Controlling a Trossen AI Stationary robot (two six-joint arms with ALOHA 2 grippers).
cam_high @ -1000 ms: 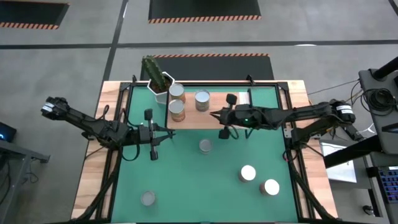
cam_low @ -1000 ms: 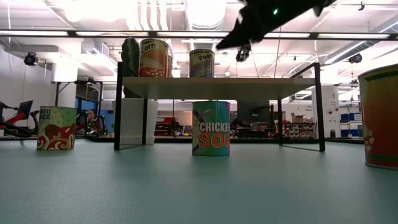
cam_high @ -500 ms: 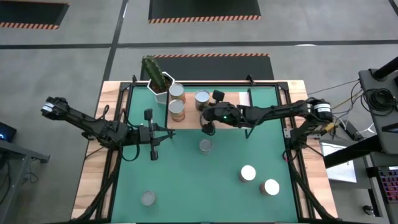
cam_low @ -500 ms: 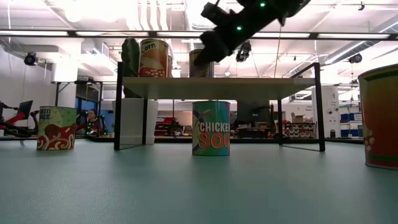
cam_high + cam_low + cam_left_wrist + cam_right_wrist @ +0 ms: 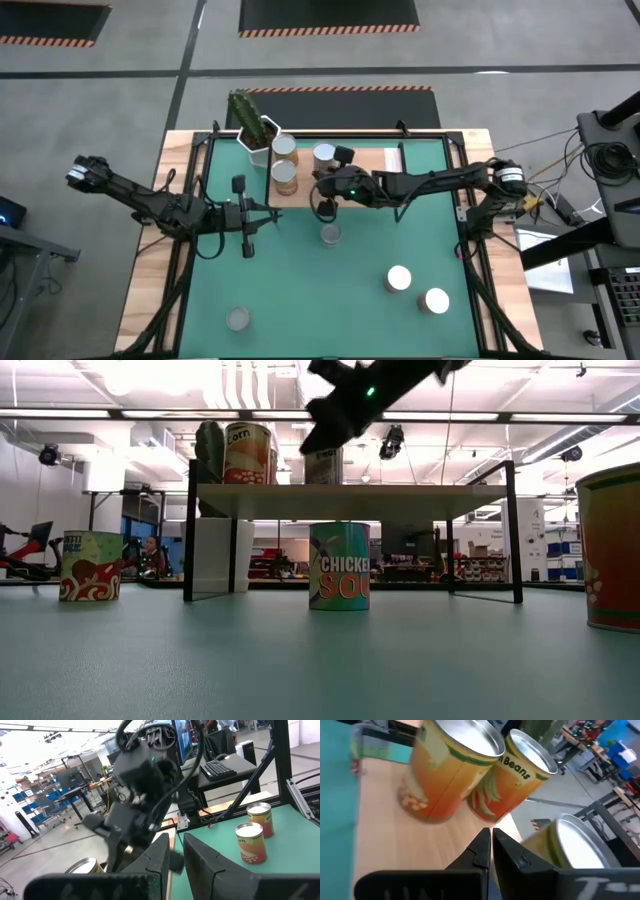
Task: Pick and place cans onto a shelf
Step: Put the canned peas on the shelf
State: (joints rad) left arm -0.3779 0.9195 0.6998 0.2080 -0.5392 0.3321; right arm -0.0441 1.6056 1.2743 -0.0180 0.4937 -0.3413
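The light-wood shelf (image 5: 365, 190) stands at the far side of the green mat. Three cans stand upright on it: two at its left end (image 5: 285, 147) (image 5: 286, 176) and one further right (image 5: 324, 155). One can (image 5: 330, 235) stands on the mat just in front of the shelf, and three more stand near the front (image 5: 399, 278) (image 5: 436, 300) (image 5: 237, 318). My right gripper (image 5: 314, 186) is shut and empty above the shelf top. It points toward the two left cans (image 5: 450, 765) (image 5: 520, 770). My left gripper (image 5: 272, 216) is shut and empty, left of the shelf.
A cactus in a white pot (image 5: 255, 135) stands at the shelf's far left corner. The shelf's black frame legs (image 5: 188, 530) (image 5: 514, 530) stand on the mat. In the low view one can (image 5: 339, 565) shows below the shelf top, and two others at the sides (image 5: 90, 565) (image 5: 610, 545).
My right gripper has moved toward the table's left edge above the shelf, from the shelf's right part to beside the three cans. The cans have kept their places.
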